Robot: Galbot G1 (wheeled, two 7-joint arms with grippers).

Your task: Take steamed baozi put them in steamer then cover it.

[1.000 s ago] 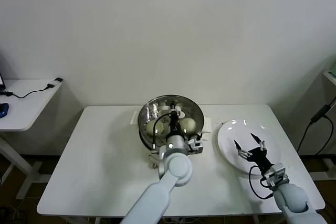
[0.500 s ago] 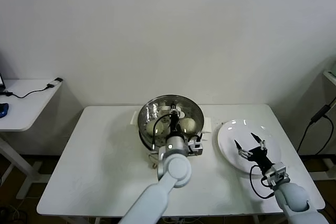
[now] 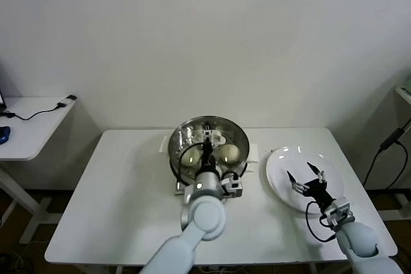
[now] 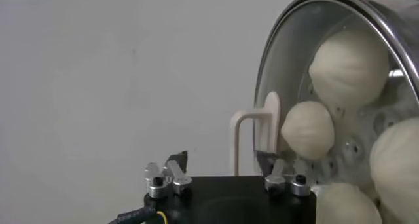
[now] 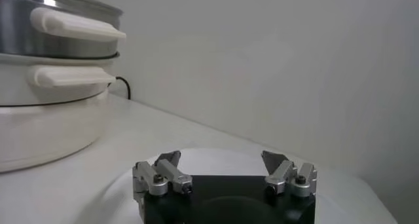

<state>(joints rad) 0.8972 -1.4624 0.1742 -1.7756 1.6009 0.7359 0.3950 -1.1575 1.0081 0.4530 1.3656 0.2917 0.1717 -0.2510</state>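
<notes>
The steel steamer [image 3: 174, 152] stands at the table's back centre on its white pot base [image 5: 39, 124]. The glass cover [image 3: 192, 134] lies on it, and several cream baozi [image 4: 348, 67] show through the glass. My left gripper [image 3: 207, 151] hovers just over the cover. In the left wrist view it [image 4: 221, 160] is open, and the cover's white handle [image 4: 267, 128] stands free beside one fingertip. My right gripper [image 3: 307, 174] hangs open over the white plate [image 3: 282, 158] and holds nothing; the right wrist view shows it [image 5: 220, 157] the same way.
The white table [image 3: 128, 210] carries only the steamer and the plate. A second small white table [image 3: 29, 126] with a cable stands far left. A black cable [image 3: 385, 149] hangs at the right edge.
My left gripper has opened and let go of the cover's handle. The left arm has drawn back a little toward the table's front. The right arm has stayed still.
</notes>
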